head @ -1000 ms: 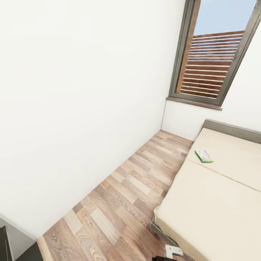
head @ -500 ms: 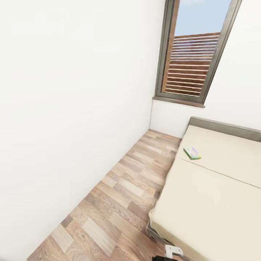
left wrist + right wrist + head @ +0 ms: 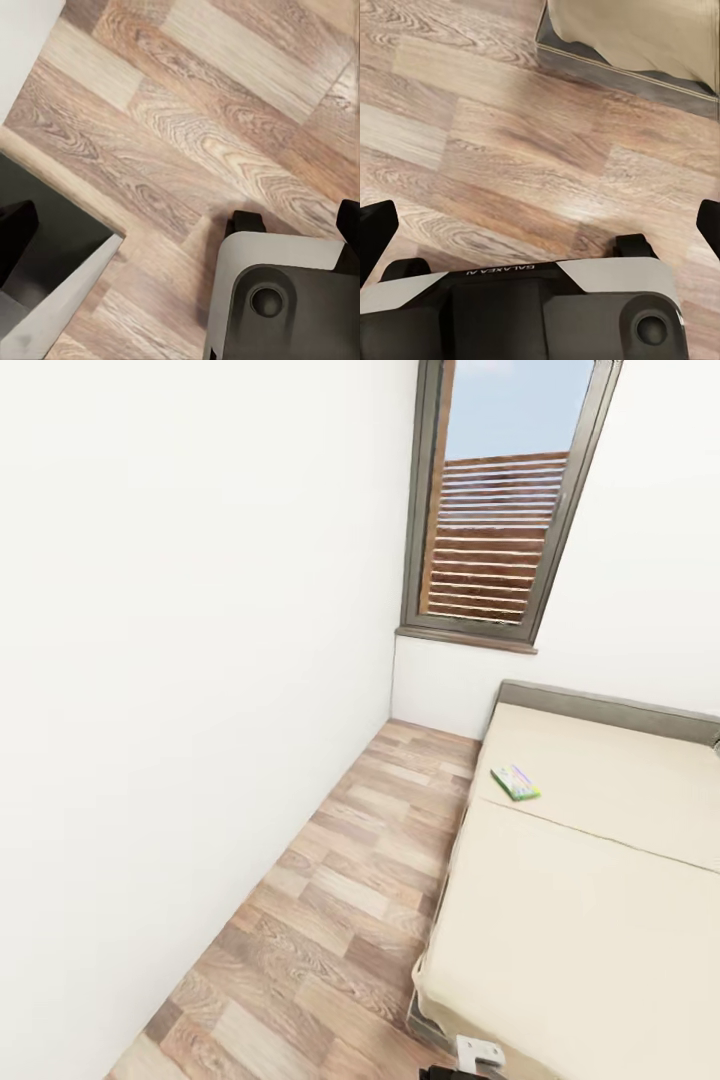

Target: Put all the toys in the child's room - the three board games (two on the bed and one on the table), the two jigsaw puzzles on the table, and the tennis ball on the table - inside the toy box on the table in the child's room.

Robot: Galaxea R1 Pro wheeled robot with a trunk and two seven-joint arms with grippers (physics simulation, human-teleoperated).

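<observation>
One board game [image 3: 515, 783], a flat green-edged box with a pale printed top, lies on the bed [image 3: 600, 920] near its left edge, up toward the headboard. The bed has a cream mattress and a thin grey frame, and its corner [image 3: 637, 30] also appears in the right wrist view. My left gripper [image 3: 180, 232] is open over the wood floor with nothing between its dark fingertips [image 3: 15, 225]. My right gripper [image 3: 540, 229] is open too, also over bare floor, fingertips [image 3: 375, 232] far apart. The table, toy box, jigsaw puzzles and tennis ball are out of view.
A white wall [image 3: 180, 660] runs along the left, and a tall grey-framed window [image 3: 495, 530] stands at the far end. A strip of plank floor [image 3: 350, 880] lies between wall and bed. A dark grey unit [image 3: 52, 255] and my base [image 3: 532, 315] are close below.
The whole head view has swung right: window, bed and board game sit further left in the picture, and the dark unit at the lower left has left it. Nothing itself moved.
</observation>
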